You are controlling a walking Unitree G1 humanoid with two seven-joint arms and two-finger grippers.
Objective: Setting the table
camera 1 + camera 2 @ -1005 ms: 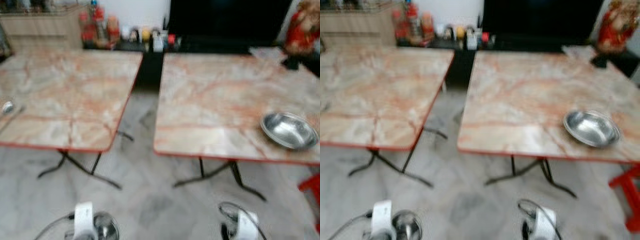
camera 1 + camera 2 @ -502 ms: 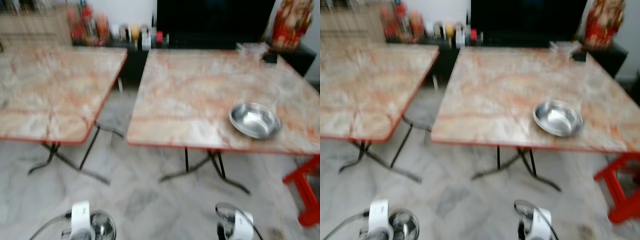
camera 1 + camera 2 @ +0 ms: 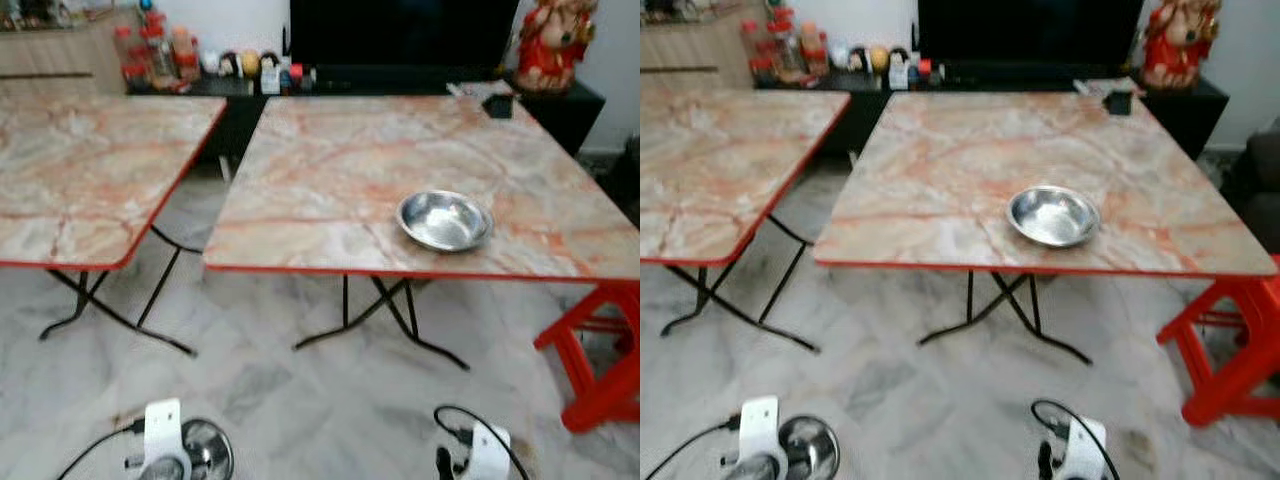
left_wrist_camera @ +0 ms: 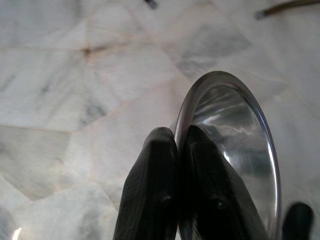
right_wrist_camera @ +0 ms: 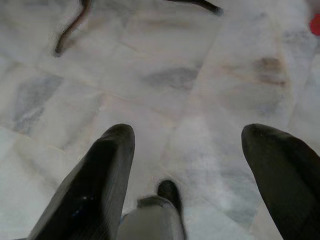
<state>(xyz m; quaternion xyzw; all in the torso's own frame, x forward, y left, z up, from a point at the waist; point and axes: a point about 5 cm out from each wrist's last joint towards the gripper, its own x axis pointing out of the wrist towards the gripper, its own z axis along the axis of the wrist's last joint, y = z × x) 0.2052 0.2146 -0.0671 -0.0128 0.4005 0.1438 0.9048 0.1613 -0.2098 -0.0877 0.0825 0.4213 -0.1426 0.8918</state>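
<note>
Swinging rightward since a second ago, the head camera now has the right table [image 3: 330, 190] near the middle and the left table [image 3: 90, 180] pushed to the edge; the tables themselves have not moved, and the blur has cleared. Low at the near left, the left gripper [image 4: 177, 145] has its two black fingers pressed together on the rim of a steel bowl [image 4: 235, 150], which it holds over the marble floor [image 3: 300, 400]. Low at the near right, the right gripper [image 5: 190, 135] hangs with its fingers spread wide and nothing between them, only floor beyond. A second steel bowl [image 3: 445, 220] sits upright on the right table, close to its near edge and right of centre. A red stool [image 3: 595, 350] stands at that table's near right corner, cut off by the frame. Along the far wall are a dark screen [image 3: 400, 35], a row of bottles and jars [image 3: 160, 55] too small to tell apart, and a red figurine [image 3: 548, 45].
</note>
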